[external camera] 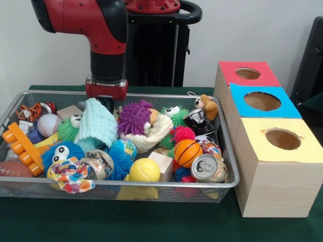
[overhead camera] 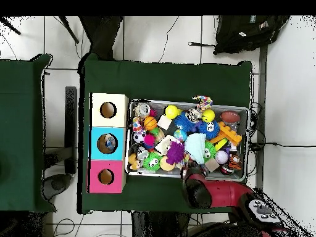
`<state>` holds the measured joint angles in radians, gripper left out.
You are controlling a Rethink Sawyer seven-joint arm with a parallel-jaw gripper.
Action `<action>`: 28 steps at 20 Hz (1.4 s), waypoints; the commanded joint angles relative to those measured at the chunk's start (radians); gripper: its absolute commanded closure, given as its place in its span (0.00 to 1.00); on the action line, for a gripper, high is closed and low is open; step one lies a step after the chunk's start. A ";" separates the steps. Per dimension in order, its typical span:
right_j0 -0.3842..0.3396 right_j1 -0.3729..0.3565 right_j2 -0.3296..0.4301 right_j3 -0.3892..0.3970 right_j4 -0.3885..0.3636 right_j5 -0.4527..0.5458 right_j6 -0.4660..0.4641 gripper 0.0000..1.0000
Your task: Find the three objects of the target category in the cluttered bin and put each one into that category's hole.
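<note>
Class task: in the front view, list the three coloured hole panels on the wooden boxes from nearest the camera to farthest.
Yellow panel → blue panel → red panel.

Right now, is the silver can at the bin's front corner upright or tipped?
Tipped. The can lies on its side in the bin, its pull-tab top facing the front camera, beside the small basketball.

1. The bin [external camera: 121, 187] is packed rim to rim with toys; a little bare mesh shows between them.
2. The blue-panelled hole [external camera: 262, 101] lies open from above, nothing over it.
3. Green table [external camera: 126, 222] in front of the bin is free.
4. The arm [external camera: 107, 60] stands over the bin's far rim.
</note>
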<state>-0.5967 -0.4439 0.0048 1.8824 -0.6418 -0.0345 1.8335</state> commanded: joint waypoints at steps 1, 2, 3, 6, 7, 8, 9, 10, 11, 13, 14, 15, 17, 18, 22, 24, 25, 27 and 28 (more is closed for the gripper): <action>-0.053 -0.008 0.126 0.024 0.029 0.232 -0.008 1.00; -0.055 -0.017 0.132 0.029 0.036 0.243 -0.005 1.00; -0.062 -0.033 0.146 0.039 0.046 0.257 -0.004 1.00; -0.063 -0.079 0.165 0.054 0.062 0.283 -0.001 1.00; -0.060 -0.105 0.172 0.059 0.070 0.297 -0.003 1.00; -0.059 -0.119 0.176 0.061 0.074 0.306 -0.002 1.00; -0.064 -0.136 0.187 0.067 0.081 0.316 -0.003 1.00; -0.066 -0.144 0.193 0.068 0.086 0.324 -0.004 1.00; -0.069 -0.159 0.203 0.070 0.093 0.333 -0.004 1.00; -0.071 -0.184 0.219 0.075 0.107 0.353 -0.005 1.00; -0.069 -0.197 0.226 0.077 0.112 0.363 -0.006 1.00; -0.067 -0.210 0.233 0.079 0.117 0.372 -0.007 1.00; -0.064 -0.228 0.249 0.079 0.122 0.387 -0.013 1.00; -0.063 -0.229 0.252 0.077 0.122 0.388 -0.012 1.00; -0.061 -0.227 0.262 0.058 0.100 0.363 -0.013 1.00; -0.064 -0.224 0.270 0.051 0.098 0.362 -0.015 0.00; -0.064 -0.223 0.274 0.047 0.097 0.359 -0.014 0.00; -0.054 -0.232 0.273 0.041 0.100 0.350 0.000 0.00; -0.050 -0.235 0.271 0.041 0.106 0.360 0.005 0.00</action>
<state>-0.6439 -0.6633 0.1689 1.9519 -0.5710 0.2590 1.8332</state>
